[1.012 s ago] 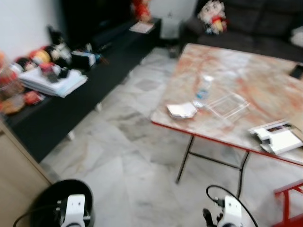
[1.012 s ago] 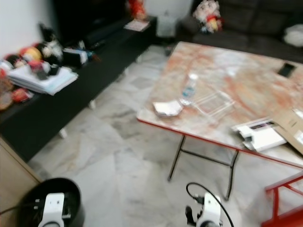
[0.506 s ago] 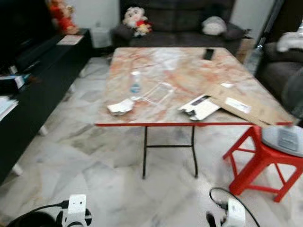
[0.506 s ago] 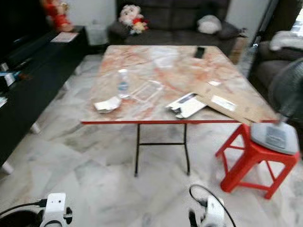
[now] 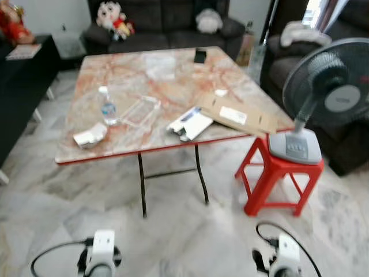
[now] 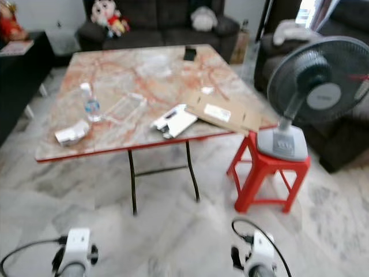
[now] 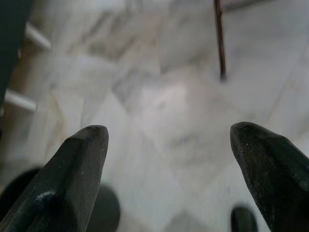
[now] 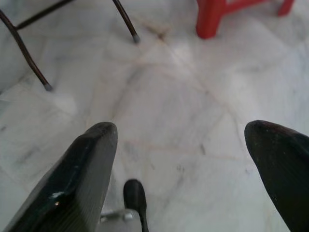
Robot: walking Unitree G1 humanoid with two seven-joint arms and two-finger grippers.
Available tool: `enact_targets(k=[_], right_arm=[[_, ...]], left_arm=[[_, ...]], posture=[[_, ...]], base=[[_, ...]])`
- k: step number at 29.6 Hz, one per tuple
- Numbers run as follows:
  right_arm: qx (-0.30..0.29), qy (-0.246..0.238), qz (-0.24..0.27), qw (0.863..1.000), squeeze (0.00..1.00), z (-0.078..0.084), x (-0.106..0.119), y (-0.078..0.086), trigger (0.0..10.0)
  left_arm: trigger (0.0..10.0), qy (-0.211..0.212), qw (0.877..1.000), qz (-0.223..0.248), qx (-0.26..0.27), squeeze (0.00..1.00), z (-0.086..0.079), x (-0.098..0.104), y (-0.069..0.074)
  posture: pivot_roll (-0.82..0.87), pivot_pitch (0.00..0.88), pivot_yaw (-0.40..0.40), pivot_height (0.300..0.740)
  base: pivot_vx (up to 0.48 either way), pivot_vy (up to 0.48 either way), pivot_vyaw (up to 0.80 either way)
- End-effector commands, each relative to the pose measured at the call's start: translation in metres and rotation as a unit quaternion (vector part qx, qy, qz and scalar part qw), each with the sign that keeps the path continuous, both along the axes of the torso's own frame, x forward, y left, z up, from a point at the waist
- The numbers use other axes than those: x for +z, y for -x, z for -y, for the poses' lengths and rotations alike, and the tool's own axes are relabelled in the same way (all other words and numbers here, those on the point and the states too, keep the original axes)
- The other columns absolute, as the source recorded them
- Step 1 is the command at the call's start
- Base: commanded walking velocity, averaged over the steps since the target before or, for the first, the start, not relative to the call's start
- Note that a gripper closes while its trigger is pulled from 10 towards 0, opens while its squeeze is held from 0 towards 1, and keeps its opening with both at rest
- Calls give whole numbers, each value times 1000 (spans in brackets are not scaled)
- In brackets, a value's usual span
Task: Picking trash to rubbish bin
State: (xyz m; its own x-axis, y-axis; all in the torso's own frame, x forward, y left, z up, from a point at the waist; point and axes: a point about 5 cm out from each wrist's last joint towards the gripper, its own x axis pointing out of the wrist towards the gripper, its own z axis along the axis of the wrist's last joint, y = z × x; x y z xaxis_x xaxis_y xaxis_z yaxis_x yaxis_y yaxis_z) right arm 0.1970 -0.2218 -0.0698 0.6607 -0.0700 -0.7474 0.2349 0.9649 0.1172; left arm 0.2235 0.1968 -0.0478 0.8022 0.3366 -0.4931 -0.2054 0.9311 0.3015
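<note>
Down at the bottom of the head views both arms hang idle over the marble floor [image 5: 173, 242]: left gripper [image 7: 169, 159] and right gripper [image 8: 183, 159], fingers spread wide on each, nothing in them.

Looks to me like the search-and-approach step, with nothing picked yet. Past the bare floor stands the table [image 5: 167, 78], on thin black legs, and the trash candidates sit on it. Nearest its front edge is a crumpled white packet [image 5: 89, 137], with a small bottle [image 5: 107, 107] and a clear plastic tray [image 5: 140, 111] just behind it. Toward the middle lies a white box [image 5: 190, 123] touching a flat piece of cardboard [image 5: 236, 114]. A dark phone [image 5: 200, 56] sits at the far edge, probably not trash. Beside the table on the right, a fan [image 5: 323, 98] stands on a red stool [image 5: 277, 176]; sofa [image 5: 167, 17] at the back.

Next move, I'd guess: walk up to the front edge and raise one arm toward the packet or bottle. Everything's a bit blurry, so square up first.
</note>
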Motion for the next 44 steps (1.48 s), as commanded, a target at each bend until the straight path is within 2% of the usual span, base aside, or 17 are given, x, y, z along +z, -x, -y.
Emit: enact_targets(k=[1, 3, 7, 11, 13, 15, 17, 18, 19, 21, 24, 25, 26, 28, 32, 37, 44], right_arm=[[23, 10, 46, 999, 0, -4, 13, -22, 10000], [45, 19, 99, 994, 0, -3, 31, -46, 10000], [65, 25, 156, 985, 0, -5, 50, -68, 10000], [107, 23, 245, 963, 0, -22, 82, -100, 10000], [113, 20, 265, 957, 0, -26, 89, -106, 10000], [128, 17, 306, 943, 0, -35, 105, -118, 10000], [131, 16, 313, 940, 0, -36, 108, -120, 10000], [135, 15, 342, 930, 0, -42, 121, -129, 10000], [141, 10, 394, 908, 0, -53, 147, -143, 10000], [144, 7, 422, 895, 0, -60, 162, -150, 10000], [150, 3, 480, 864, 0, -72, 195, -162, 10000], [157, 3, 506, 848, 0, -79, 212, -167, 10000], [157, 3, 506, 848, 0, -79, 212, -167, 10000], [166, -10, 528, 833, 0, -90, 228, -172, 10000], [188, -12, 536, 823, 0, -102, 236, -173, 10000], [192, -19, 505, 841, 0, -111, 226, -173, 10000], [207, -24, 508, 836, 0, -120, 229, -172, 10000]], left_arm=[[10000, -14, 999, 21, -20, 0, 1, 6, -7], [10000, -13, 998, 61, -30, 0, 6, 18, -20], [10000, -10, 994, 105, -36, 0, 12, 31, -33], [10000, -2, 985, 172, -33, 0, 18, 55, -51], [10000, -5, 982, 188, -36, 0, 19, 61, -56], [10000, -6, 975, 218, -46, 0, 24, 75, -64], [10000, -7, 973, 224, -49, 0, 24, 77, -65], [10000, -15, 967, 247, -66, 0, 29, 89, -71], [10000, -29, 952, 288, -97, 0, 37, 111, -81], [10000, -37, 944, 310, -112, 0, 41, 123, -86], [10000, -60, 920, 361, -141, 0, 50, 152, -96], [10000, -66, 909, 385, -148, 0, 55, 168, -101], [10000, -66, 909, 385, -148, 0, 55, 168, -101], [10000, -61, 898, 409, -151, 0, 61, 187, -109], [10000, -48, 890, 428, -150, 0, 69, 203, -116], [10000, -47, 891, 426, -149, 0, 76, 213, -123], [10000, -47, 894, 416, -160, 0, 81, 214, -124]], posture=[[23, 23, -43, 740], [21, 34, -45, 740], [21, 34, -45, 740], [15, 38, -57, 740], [15, 38, -57, 740], [15, 33, -61, 740], [15, 33, -61, 740], [11, 25, -58, 740], [10, 22, -56, 740], [10, 22, -56, 740], [11, 9, -55, 740], [11, 9, -55, 740], [11, 9, -55, 740], [8, 0, -55, 740], [16, 0, -63, 740], [16, 0, -70, 740], [11, 0, -71, 740]], base=[[0, 0, 0], [0, 0, 0], [0, 0, 0], [0, 0, 0], [0, 0, 0], [0, 0, 0], [0, 0, 0], [0, 0, 0], [0, 0, 0], [0, 0, 0], [0, 0, 0], [0, 0, 0], [0, 0, 0], [0, 0, 0], [0, 0, 0], [49, 0, 0], [255, 0, 0]])
